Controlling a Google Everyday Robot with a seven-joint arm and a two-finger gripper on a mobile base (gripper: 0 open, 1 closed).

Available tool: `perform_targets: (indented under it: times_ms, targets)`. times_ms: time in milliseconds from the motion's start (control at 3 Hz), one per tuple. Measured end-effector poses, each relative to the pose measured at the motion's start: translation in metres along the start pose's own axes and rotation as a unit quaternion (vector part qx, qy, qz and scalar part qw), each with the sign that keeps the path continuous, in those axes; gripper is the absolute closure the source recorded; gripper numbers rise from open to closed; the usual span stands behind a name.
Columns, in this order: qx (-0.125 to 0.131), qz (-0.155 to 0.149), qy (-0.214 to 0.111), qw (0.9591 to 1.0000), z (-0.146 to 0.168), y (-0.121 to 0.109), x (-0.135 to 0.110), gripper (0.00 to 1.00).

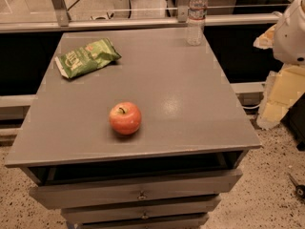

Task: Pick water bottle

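Note:
The water bottle (196, 16) is a small clear plastic bottle with a white cap and a pale label band. It stands upright at the far right corner of the grey cabinet top (181, 94). A white rounded part of my arm (291, 30) shows at the right edge of the view, to the right of the bottle and off the cabinet. The gripper itself is in view, open.
A red apple (125, 118) sits near the front middle of the top. A green chip bag (86, 57) lies at the far left. Drawers (138, 190) are below the top. A rail and glass wall (143, 22) run behind the cabinet. The pale yellow fingers of my open gripper are at the right.

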State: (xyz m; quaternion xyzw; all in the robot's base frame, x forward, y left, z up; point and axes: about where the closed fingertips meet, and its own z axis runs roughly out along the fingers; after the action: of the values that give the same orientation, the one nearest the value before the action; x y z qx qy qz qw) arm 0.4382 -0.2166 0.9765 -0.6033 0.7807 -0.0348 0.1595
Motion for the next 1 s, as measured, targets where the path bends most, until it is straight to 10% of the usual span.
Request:
perform_targets:
  times_ms: [667,1000]
  targets:
    - [0.013,-0.001,-0.026,0.9996,0.009,-0.014,-0.006,0.00]
    - [0.045,0.000,-0.060,0.9972,0.027,-0.062,-0.014,0.00]
